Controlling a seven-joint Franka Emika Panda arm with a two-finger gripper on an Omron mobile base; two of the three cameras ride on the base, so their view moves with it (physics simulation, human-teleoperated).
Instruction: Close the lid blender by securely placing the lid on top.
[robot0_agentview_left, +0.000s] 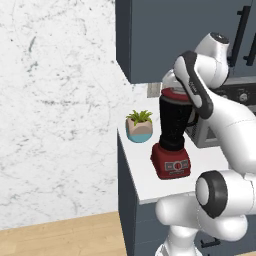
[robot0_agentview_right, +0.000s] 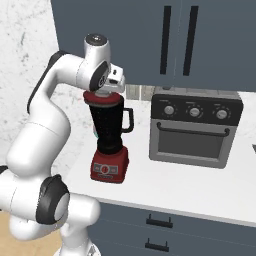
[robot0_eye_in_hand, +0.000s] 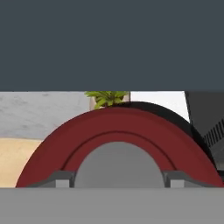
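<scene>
The blender (robot0_agentview_left: 173, 125) stands on the counter's left end, a dark jar with a side handle on a boxy red base (robot0_agentview_right: 109, 166). The red lid (robot0_agentview_right: 102, 99) lies level across the jar's rim. My gripper (robot0_agentview_right: 104, 93) points straight down onto it, right under the wall cabinet. In the hand view the lid (robot0_eye_in_hand: 118, 127) is very close, and my gripper (robot0_eye_in_hand: 118, 180) is shut on it, with one fingertip on each side of its grey centre cap (robot0_eye_in_hand: 118, 164). The arm hides part of the lid (robot0_agentview_left: 174, 93) in the left base view.
A grey toaster oven (robot0_agentview_right: 195, 127) with knobs stands right of the blender. A small potted plant (robot0_agentview_left: 139, 125) sits behind it near the marble wall. Dark wall cabinets (robot0_agentview_right: 150, 35) hang low overhead. The white counter (robot0_agentview_right: 200, 187) ends just left of the blender.
</scene>
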